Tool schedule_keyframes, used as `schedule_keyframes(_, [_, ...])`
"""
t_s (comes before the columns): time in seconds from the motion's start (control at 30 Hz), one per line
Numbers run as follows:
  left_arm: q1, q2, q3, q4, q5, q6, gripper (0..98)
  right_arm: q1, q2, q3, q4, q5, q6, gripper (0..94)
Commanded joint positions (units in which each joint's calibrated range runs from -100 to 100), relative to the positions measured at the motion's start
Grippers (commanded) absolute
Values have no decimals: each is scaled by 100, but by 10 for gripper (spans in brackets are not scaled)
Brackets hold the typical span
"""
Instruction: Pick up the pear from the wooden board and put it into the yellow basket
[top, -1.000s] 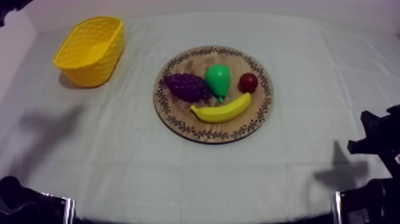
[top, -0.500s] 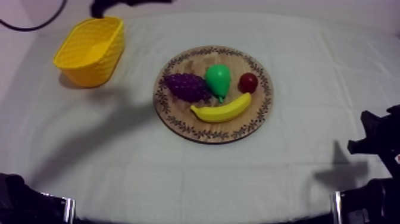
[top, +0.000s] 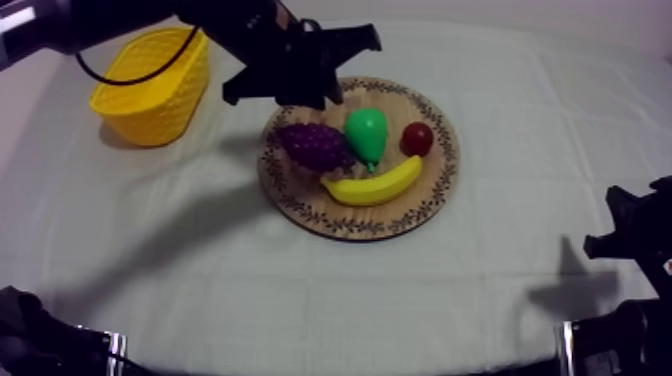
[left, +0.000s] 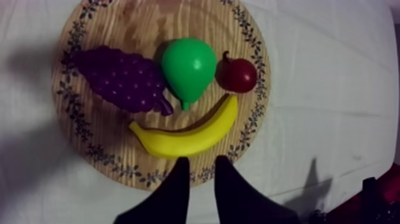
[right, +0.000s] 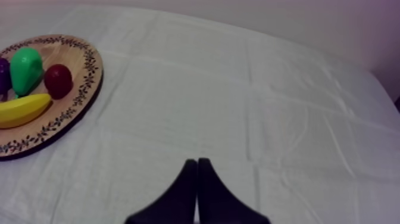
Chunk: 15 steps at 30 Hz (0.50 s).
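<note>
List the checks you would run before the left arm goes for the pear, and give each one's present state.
1. Pear lies on board, top uncovered: ok.
2. Left end effector open, nothing in it: ok.
3. Left end effector around pear: not ok; it hovers above the board, apart from the pear.
4. Gap between pear and grapes: cannot tell.
5. Basket upright, visible inside empty: ok.
6. Right end effector shut, off the board: ok.

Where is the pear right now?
In the top view the pear lies on the board, between grapes at left and the small red fruit at right, banana in front.
</note>
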Motion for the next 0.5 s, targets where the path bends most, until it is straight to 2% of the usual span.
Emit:
schedule_keyframes(0.0, [26, 72, -74, -36, -10, -6, 242, 2, -2, 4, 0, 2, -2, 3])
schedule_keyframes(0.07, [53, 133, -153, -82, -11, 11, 333, 2, -2, 4, 0, 2, -2, 3])
schedule_keyframes(0.17, [93, 202, -251, -162, 10, 62, 643, 2, -2, 4, 0, 2, -2, 3])
schedule_keyframes(0.23, [118, 245, -283, -212, 15, 106, 790, 2, -2, 4, 0, 2, -2, 3])
schedule_keyframes(0.33, [134, 294, -300, -247, 6, 182, 838, 2, -2, 4, 0, 2, -2, 3])
schedule_keyframes(0.47, [160, 350, -324, -282, -87, 257, 785, 2, -2, 4, 0, 2, -2, 3])
